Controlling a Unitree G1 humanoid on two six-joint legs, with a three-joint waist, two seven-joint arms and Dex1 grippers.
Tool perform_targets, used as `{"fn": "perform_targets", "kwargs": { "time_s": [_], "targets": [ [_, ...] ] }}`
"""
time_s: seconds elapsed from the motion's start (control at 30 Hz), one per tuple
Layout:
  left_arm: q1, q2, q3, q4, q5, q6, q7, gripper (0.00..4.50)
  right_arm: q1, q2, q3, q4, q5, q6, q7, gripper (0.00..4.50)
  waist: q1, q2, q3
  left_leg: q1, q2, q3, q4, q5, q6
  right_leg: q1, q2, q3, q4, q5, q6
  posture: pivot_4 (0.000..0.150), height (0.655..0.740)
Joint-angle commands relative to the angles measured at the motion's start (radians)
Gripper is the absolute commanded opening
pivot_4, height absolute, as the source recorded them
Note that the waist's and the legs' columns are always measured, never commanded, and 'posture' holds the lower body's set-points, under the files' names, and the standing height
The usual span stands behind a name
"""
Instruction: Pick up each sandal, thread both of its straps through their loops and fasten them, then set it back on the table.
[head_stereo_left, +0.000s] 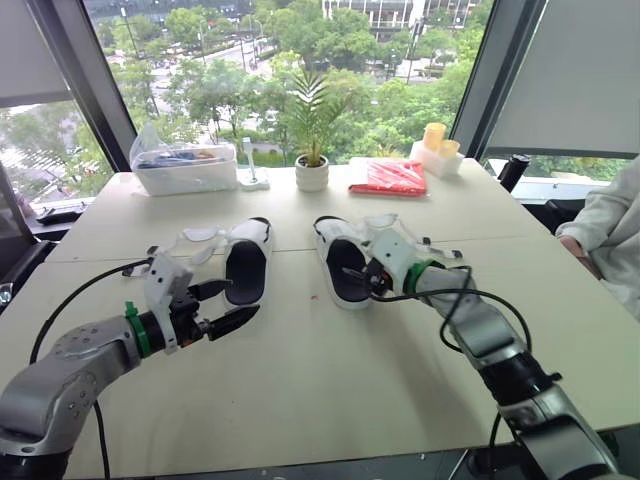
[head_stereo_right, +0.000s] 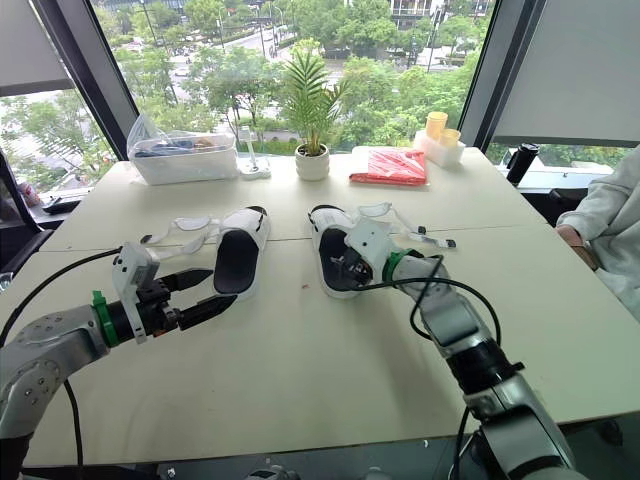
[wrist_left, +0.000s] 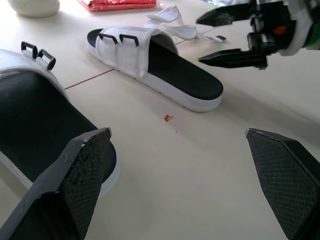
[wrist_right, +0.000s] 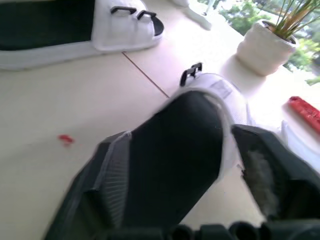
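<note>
- Left gripper (head_stereo_left: 238, 300) hangs wide open and empty, just beside the left sandal's (head_stereo_left: 246, 268) heel.
- Right gripper (wrist_left: 201, 41) (also spread) hovers above the right sandal's (head_stereo_left: 338, 262) right side.
- Both sandals lie side by side mid-table (head_stereo_left: 330, 380), straps loose.

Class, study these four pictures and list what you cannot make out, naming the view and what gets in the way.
1. Head views: the right claw covers part of the right sandal.
2. Left wrist view: the left sandal is cut off by the frame edge.
3. Right wrist view: the red packet is cut off by the frame edge.
4. Head views: the plastic tub contents are too small to tell; the person is cut off at the edge.
</note>
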Motion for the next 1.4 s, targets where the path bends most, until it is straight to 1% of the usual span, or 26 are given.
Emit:
{"fn": "perform_targets", "kwargs": {
  "time_s": [0.03,0.17,0.33,0.5,0.67,0.73,0.8,0.87,0.9,0.93,1.0,1.27,1.37,1.4],
  "targets": [
    [-0.019,-0.004,0.005,-0.015,0.009,-0.026,0.001,4.50,-0.103,0.049,0.031,0.187,-0.108,-0.137,-0.098,4.47,-0.003,0.000,0.000,0.000,0.000,0.000,0.000,0.001,-0.002,0.000,0.000,0.000,0.000,0.000,0.000,0.150,0.7400],
    [-0.025,-0.006,0.003,-0.019,0.016,-0.029,0.002,4.50,-0.264,0.119,0.110,0.537,-0.255,-0.295,-0.256,4.47,-0.019,0.000,0.000,0.000,0.000,0.000,-0.002,0.005,-0.008,-0.001,0.000,0.000,0.000,0.001,-0.001,0.150,0.7400],
    [-0.021,-0.008,0.008,-0.028,0.021,-0.032,0.008,4.50,-0.408,0.207,0.133,0.862,-0.331,-0.413,-0.419,4.47,-0.024,0.000,0.000,0.000,0.000,0.000,-0.007,0.006,-0.010,-0.004,0.001,0.001,0.002,0.001,-0.001,0.150,0.7400],
    [-0.015,-0.010,0.015,-0.042,0.023,-0.031,0.020,4.50,-0.500,0.289,0.122,1.059,-0.360,-0.440,-0.524,4.47,-0.029,0.000,0.000,0.000,0.000,0.000,-0.011,0.008,-0.012,-0.006,0.002,0.002,0.003,0.001,-0.002,0.150,0.7400],
    [-0.011,-0.007,0.019,-0.051,0.025,-0.031,0.028,4.50,-0.552,0.328,0.137,1.126,-0.402,-0.429,-0.591,4.47,-0.043,0.000,0.000,0.000,0.000,-0.001,-0.011,0.008,-0.013,-0.006,0.002,0.002,0.004,0.001,-0.002,0.150,0.7400],
    [-0.007,-0.010,0.023,-0.058,0.025,-0.030,0.037,4.50,-0.566,0.336,0.137,1.137,-0.414,-0.423,-0.607,3.94,-0.045,0.000,0.000,0.000,0.000,-0.001,-0.011,0.008,-0.013,-0.006,0.003,0.002,0.004,0.001,-0.002,0.150,0.7400],
    [-0.001,-0.012,0.029,-0.069,0.021,-0.026,0.047,4.50,-0.574,0.342,0.132,1.144,-0.419,-0.420,-0.613,3.20,-0.046,0.000,0.000,0.001,0.000,-0.001,-0.011,0.008,-0.013,-0.006,0.003,0.002,0.004,0.001,-0.002,0.150,0.7400],
    [0.008,-0.013,0.032,-0.079,0.017,-0.025,0.055,4.50,-0.578,0.346,0.127,1.148,-0.424,-0.420,-0.615,2.08,-0.047,0.000,0.000,0.001,0.000,-0.001,-0.011,0.009,-0.013,-0.007,0.003,0.002,0.004,0.001,-0.002,0.150,0.7400],
    [0.013,-0.014,0.033,-0.083,0.016,-0.025,0.059,4.50,-0.579,0.348,0.126,1.149,-0.427,-0.421,-0.613,1.64,-0.047,0.000,0.000,0.001,0.000,-0.001,-0.011,0.009,-0.013,-0.007,0.003,0.002,0.005,0.001,-0.002,0.150,0.7400],
    [0.016,-0.015,0.035,-0.086,0.015,-0.025,0.064,4.50,-0.580,0.349,0.127,1.150,-0.431,-0.424,-0.612,1.03,-0.047,0.000,0.000,0.001,0.000,-0.001,-0.011,0.009,-0.014,-0.007,0.003,0.002,0.005,0.001,-0.002,0.150,0.7400],
    [0.020,-0.016,0.040,-0.090,0.012,-0.025,0.071,4.50,-0.582,0.352,0.123,1.152,-0.433,-0.426,-0.610,0.06,-0.047,0.001,0.000,0.000,0.000,0.000,-0.011,0.009,-0.014,-0.007,0.003,0.003,0.005,0.001,-0.002,0.150,0.7400],
    [0.020,-0.014,0.044,-0.095,0.001,-0.024,0.082,4.50,-0.602,0.342,0.115,1.142,-0.433,-0.469,-0.589,0.06,-0.047,0.001,0.000,0.000,0.000,0.000,-0.011,0.009,-0.014,-0.009,0.003,0.003,0.008,0.001,-0.002,0.150,0.7400],
    [0.012,-0.015,0.037,-0.090,-0.001,-0.023,0.082,4.50,-0.598,0.308,0.129,1.124,-0.446,-0.539,-0.573,0.06,-0.047,0.001,0.000,0.000,0.000,0.000,-0.011,0.009,-0.015,-0.010,0.003,0.004,0.010,0.001,-0.002,0.150,0.7400],
    [0.009,-0.016,0.032,-0.086,-0.001,-0.024,0.080,4.50,-0.587,0.286,0.135,1.110,-0.448,-0.592,-0.551,0.06,-0.047,0.001,0.000,0.000,0.000,0.000,-0.011,0.009,-0.015,-0.010,0.003,0.004,0.011,0.001,-0.002,0.150,0.7400]
  ]
}}
